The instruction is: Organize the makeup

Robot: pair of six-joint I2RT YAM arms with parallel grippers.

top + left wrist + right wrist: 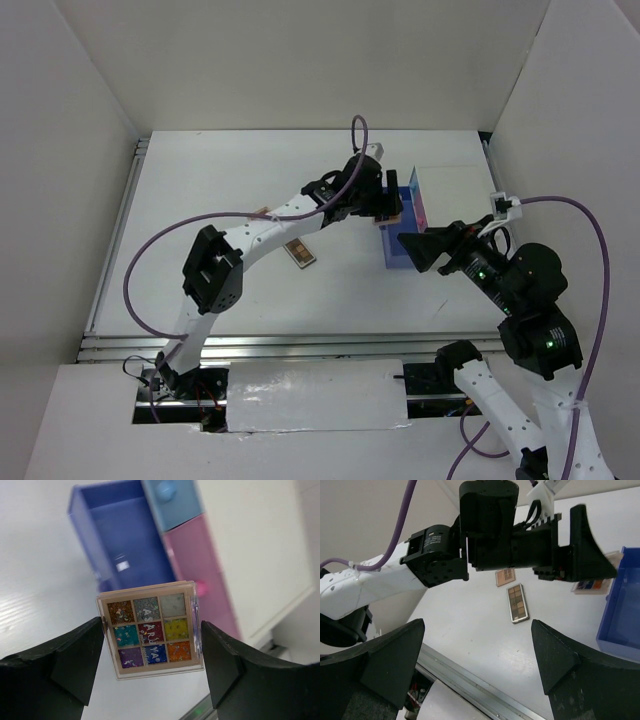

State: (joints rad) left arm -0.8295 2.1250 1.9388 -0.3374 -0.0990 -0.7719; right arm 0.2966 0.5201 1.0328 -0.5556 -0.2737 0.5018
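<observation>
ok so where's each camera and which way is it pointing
Top external: above and behind the arms, looking down at the table; both arms show.
Left wrist: behind the left gripper, shut on a colourful palette, facing the open blue drawer.
Right wrist: behind the open right gripper, facing the left arm and two palettes on the table.
Shared: both wrist views show the colourful palette and blue drawer.

A white box (455, 190) stands on the white table (230, 190). Its blue drawer (120, 535) is pulled open just beyond the left fingers (65, 665), above the left-hand one. The pink drawer (200, 560) and a pale blue one (175, 502) sit shut beyond the right-hand finger.
</observation>
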